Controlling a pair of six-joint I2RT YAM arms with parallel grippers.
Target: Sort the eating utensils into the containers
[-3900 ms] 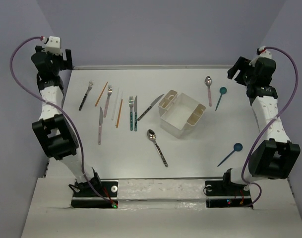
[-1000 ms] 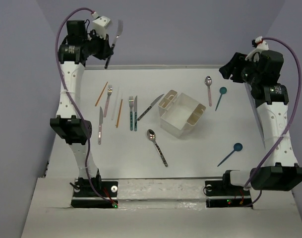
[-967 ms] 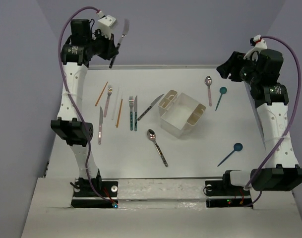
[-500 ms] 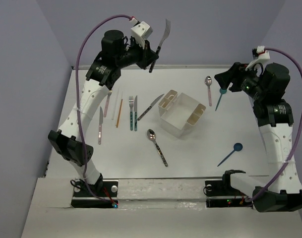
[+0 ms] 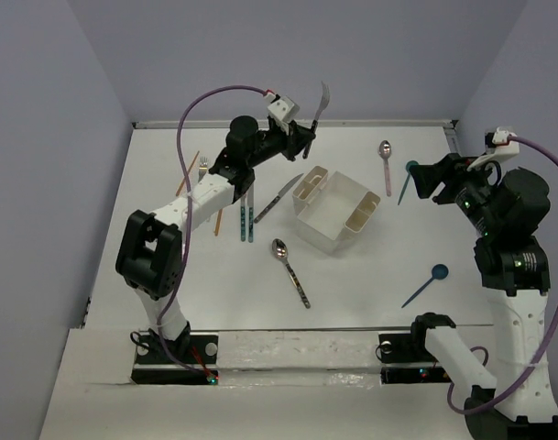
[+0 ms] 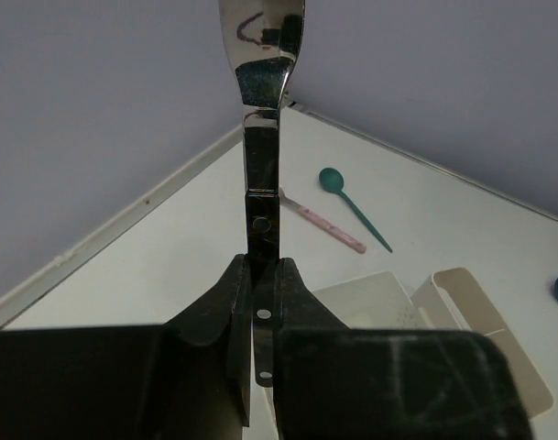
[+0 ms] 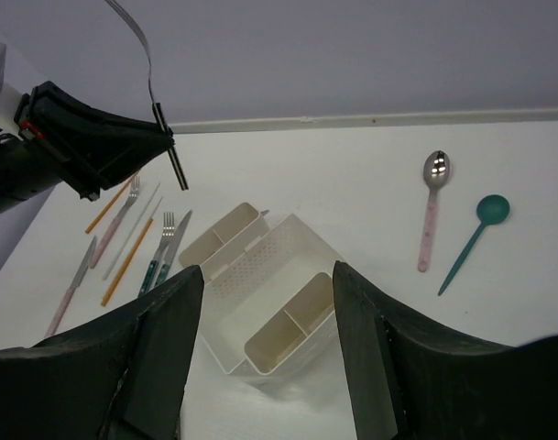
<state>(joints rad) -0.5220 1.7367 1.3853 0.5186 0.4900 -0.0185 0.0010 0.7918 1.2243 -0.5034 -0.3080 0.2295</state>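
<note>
One fork is being held upright, above the table, in the clamped left gripper just far-left of the white caddy (its compartments are looking empty), while the right gripper is hanging open and empty at right, and all other utensils are lying unsorted.

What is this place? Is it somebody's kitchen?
Probably a robot test booth, not a kitchen: a left arm and right arm fixed to a white table, plain purple walls close around, and a spoon lying loose beside a white caddy.
</note>
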